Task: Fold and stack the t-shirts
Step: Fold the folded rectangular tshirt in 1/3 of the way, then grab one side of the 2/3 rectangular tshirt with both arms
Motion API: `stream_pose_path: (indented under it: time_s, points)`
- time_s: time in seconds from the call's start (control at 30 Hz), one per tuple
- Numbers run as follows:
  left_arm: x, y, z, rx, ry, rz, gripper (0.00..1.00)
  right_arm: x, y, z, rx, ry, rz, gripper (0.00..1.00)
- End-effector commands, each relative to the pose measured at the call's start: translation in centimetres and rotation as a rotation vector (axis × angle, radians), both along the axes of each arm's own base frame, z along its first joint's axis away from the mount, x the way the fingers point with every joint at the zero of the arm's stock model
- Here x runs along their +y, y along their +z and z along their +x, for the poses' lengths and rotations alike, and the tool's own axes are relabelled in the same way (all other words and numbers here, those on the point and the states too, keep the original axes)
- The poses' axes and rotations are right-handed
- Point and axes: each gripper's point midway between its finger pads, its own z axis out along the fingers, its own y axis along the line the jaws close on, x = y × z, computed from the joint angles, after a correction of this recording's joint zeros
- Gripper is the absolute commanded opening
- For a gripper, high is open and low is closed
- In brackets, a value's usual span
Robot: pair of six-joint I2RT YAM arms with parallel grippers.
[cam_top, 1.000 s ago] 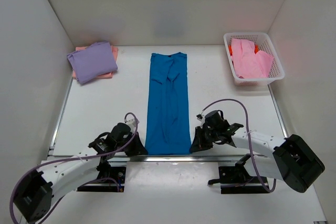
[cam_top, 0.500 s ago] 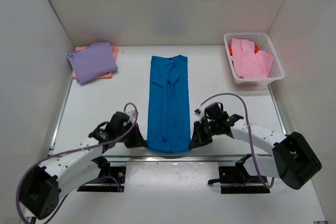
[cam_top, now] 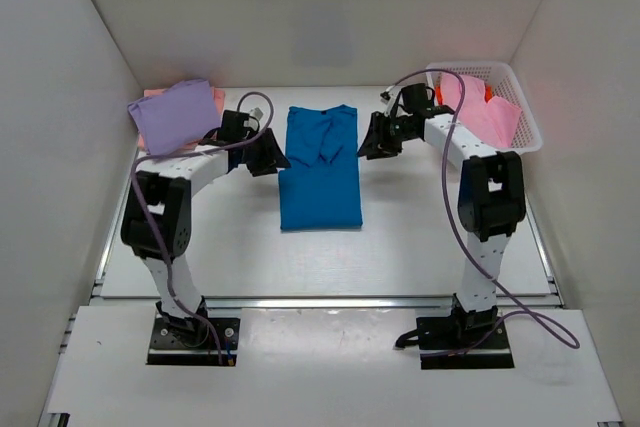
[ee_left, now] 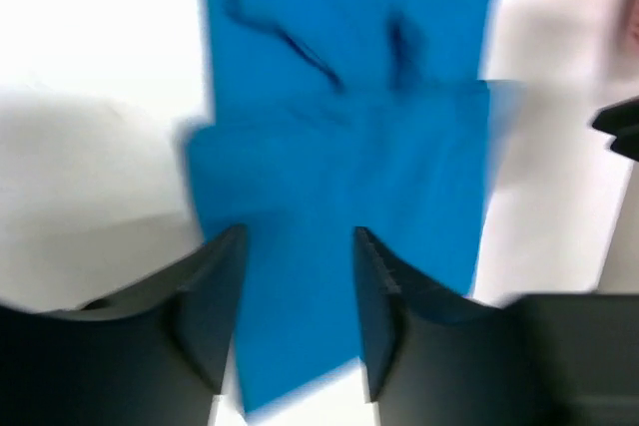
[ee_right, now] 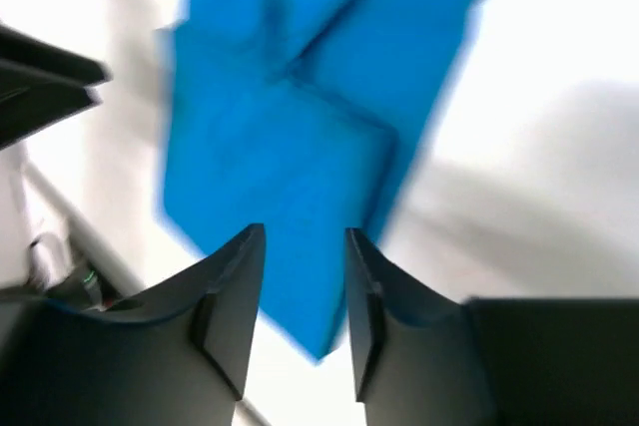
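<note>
The bright blue t-shirt (cam_top: 320,182) lies partly folded at the table's middle, its doubled end toward the near edge. My left gripper (cam_top: 276,163) hovers at its far left edge and my right gripper (cam_top: 367,147) at its far right edge. In the left wrist view the jaws of the left gripper (ee_left: 297,246) stand open over blue cloth (ee_left: 339,147) with nothing between them. The right gripper (ee_right: 303,246) is open too, above the blue shirt (ee_right: 290,127). A folded lavender t-shirt (cam_top: 175,117) rests on a salmon one (cam_top: 214,97) at the far left.
A white mesh basket (cam_top: 528,140) stands at the far right with a light pink t-shirt (cam_top: 478,115) and a bit of orange cloth (cam_top: 439,99) in it. White walls close in the left, far and right sides of the table.
Both grippers carried the blue shirt's near hem away from the table's near edge to the shirt's middle, folding up its near third. Both have opened and let go of the cloth.
</note>
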Motion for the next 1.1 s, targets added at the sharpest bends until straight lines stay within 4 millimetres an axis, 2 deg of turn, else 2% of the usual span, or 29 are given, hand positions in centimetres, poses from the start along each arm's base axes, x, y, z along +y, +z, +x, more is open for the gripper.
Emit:
stream_pose_path:
  time_s: [0.0,0.03,0.13,0.2,0.23,0.27,0.3,0.33,0.4,0.43,0.5,0.6,0.67,0.77,0.8,0.83,0.87,0.9,0.93,1.0,1.07]
  points:
    - [1.0,1.4,2.9,-0.052,0.025,-0.025,0.60,-1.9,-1.0,0.9,0.013,-0.009,-0.108,0.36]
    - [1.1,1.1,2.6,-0.047,0.028,-0.027,0.59,-2.6,-1.3,1.1,0.008,-0.025,-0.125,0.37]
    - [1.8,0.5,1.0,-0.059,0.026,-0.007,0.60,-2.9,-1.8,-0.9,0.011,-0.040,-0.117,0.38]
    - [2.3,-0.2,-1.1,-0.044,0.018,0.001,0.61,-2.9,-2.8,-3.9,0.043,-0.037,-0.101,0.39]
    - [2.2,-0.5,-1.8,-0.040,0.012,0.002,0.61,-2.8,-2.9,-4.3,0.032,-0.038,-0.092,0.38]
    - [2.1,-1.3,-3.7,-0.016,0.007,0.007,0.62,-2.7,-3.8,-6.1,0.056,-0.034,-0.095,0.38]
    - [1.9,-1.4,-4.2,-0.022,0.004,0.007,0.62,-2.4,-3.0,-6.7,0.042,-0.045,-0.080,0.39]
    - [1.8,-1.9,-5.7,-0.009,0.003,-0.002,0.62,-2.0,-3.6,-7.9,0.054,-0.050,-0.059,0.39]
    - [1.6,-4.0,-8.8,0.049,0.038,0.001,0.62,-1.5,-5.4,-10.1,0.112,-0.077,-0.009,0.40]
    - [1.7,-4.2,-8.9,0.043,0.060,-0.005,0.62,-1.3,-5.2,-10.6,0.116,-0.087,0.007,0.40]
    - [1.4,-6.3,-11.4,0.113,0.122,-0.029,0.62,-0.7,-6.4,-12.0,0.147,-0.112,0.037,0.41]
    - [0.3,-7.3,-12.5,0.153,0.152,-0.076,0.60,0.5,-6.6,-12.1,0.137,-0.179,0.061,0.43]
    - [-0.9,-7.4,-12.6,0.158,0.154,-0.081,0.60,1.4,-7.3,-12.6,0.163,-0.211,0.057,0.46]
    - [-2.1,-7.9,-12.4,0.172,0.187,-0.116,0.57,2.5,-7.6,-12.0,0.153,-0.234,0.077,0.43]
    - [-2.3,-8.0,-12.2,0.182,0.204,-0.130,0.52,2.5,-7.7,-11.6,0.143,-0.252,0.075,0.35]
    - [-2.5,-8.0,-11.9,0.177,0.212,-0.142,0.37,2.9,-8.0,-11.9,0.148,-0.241,0.074,0.10]
    - [-2.5,-8.3,-12.1,0.185,0.205,-0.138,0.28,2.5,-8.4,-11.6,0.142,-0.258,0.057,0.01]
    - [-2.5,-8.4,-12.2,0.193,0.203,-0.132,0.13,2.1,-8.8,-11.7,0.132,-0.272,0.038,0.00]
    - [-2.3,-8.1,-12.2,0.183,0.196,-0.127,0.05,2.1,-9.0,-12.4,0.141,-0.263,0.036,0.00]
    - [-1.8,-8.1,-13.3,0.203,0.181,-0.121,0.00,1.3,-9.2,-13.4,0.160,-0.264,0.030,0.01]
    - [-0.9,-7.6,-14.4,0.186,0.181,-0.103,0.00,0.8,-9.1,-15.5,0.167,-0.240,0.020,0.00]
